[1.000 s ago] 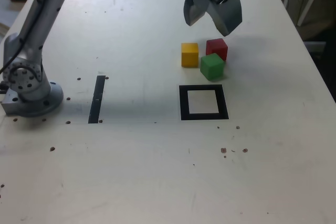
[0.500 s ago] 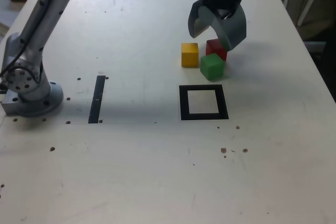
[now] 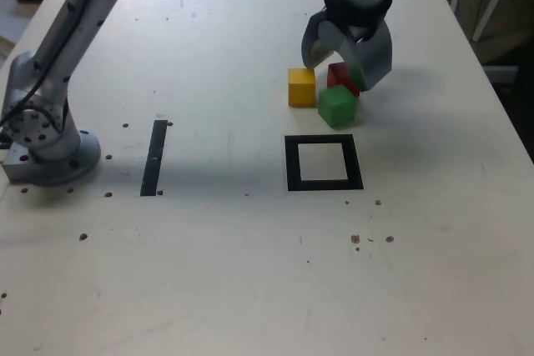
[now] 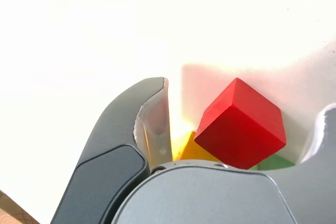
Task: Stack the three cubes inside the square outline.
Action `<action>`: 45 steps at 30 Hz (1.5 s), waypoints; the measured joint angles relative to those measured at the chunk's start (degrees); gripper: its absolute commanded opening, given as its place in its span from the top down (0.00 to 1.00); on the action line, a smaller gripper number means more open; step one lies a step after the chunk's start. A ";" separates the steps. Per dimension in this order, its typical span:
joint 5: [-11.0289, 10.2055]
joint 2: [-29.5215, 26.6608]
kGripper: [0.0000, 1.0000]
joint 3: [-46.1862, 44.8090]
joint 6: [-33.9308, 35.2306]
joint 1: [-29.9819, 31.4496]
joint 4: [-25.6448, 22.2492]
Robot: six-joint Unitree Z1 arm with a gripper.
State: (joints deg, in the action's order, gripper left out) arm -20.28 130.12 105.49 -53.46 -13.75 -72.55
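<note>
Three cubes sit close together on the white table, just behind the square outline (image 3: 324, 162). The yellow cube (image 3: 301, 87) is the leftmost of the three in the exterior view, the green cube (image 3: 337, 107) nearest the outline, and the red cube (image 3: 342, 76) behind the green one. My gripper (image 3: 342, 68) hangs open low over the red cube, one finger on each side of it. In the wrist view the red cube (image 4: 241, 124) lies between the two fingers (image 4: 152, 124), apart from both, with slivers of the yellow cube (image 4: 191, 149) and green cube (image 4: 273, 162) beside it.
A straight black tape strip (image 3: 154, 157) lies at the exterior view's left, near the arm's grey base (image 3: 46, 143). Small dark specks dot the table (image 3: 250, 273). The table's right edge runs close to the cubes' side.
The gripper has come down from above the cubes and now straddles the red cube. Its jaws have narrowed slightly. The cubes have not moved.
</note>
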 measured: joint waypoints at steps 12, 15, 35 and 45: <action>0.00 0.65 0.55 0.13 1.96 0.52 0.09; 0.00 0.65 0.59 0.13 1.96 0.74 0.21; -0.26 -1.20 0.61 0.28 2.99 1.89 -0.91; -0.71 -3.67 0.62 0.07 4.24 2.64 -2.22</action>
State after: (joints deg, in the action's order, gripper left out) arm -20.99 126.44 105.56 -49.22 -11.12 -74.77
